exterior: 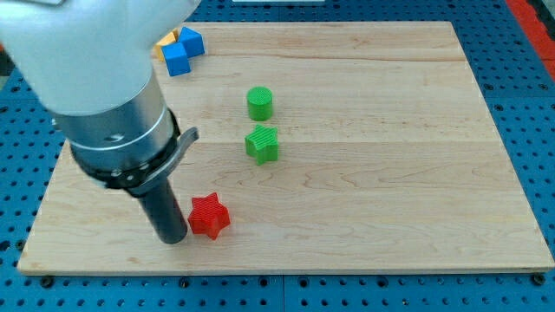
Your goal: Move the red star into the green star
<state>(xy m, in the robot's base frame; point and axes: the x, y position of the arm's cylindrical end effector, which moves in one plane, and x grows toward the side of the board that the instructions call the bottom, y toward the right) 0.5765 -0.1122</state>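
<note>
The arm has no jaws. My tip [172, 237] rests on the light wooden desk [390, 191], touching the red star-shaped block [208, 216] on its left, lower left of frame. The green star-shaped block [262, 144] lies above, apart.

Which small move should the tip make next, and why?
Probably a short push toward the view's upper right. My tip sits just left of the red star, at or near contact, and the green star lies up and to the right of it. The green cylinder stands just beyond.
</note>
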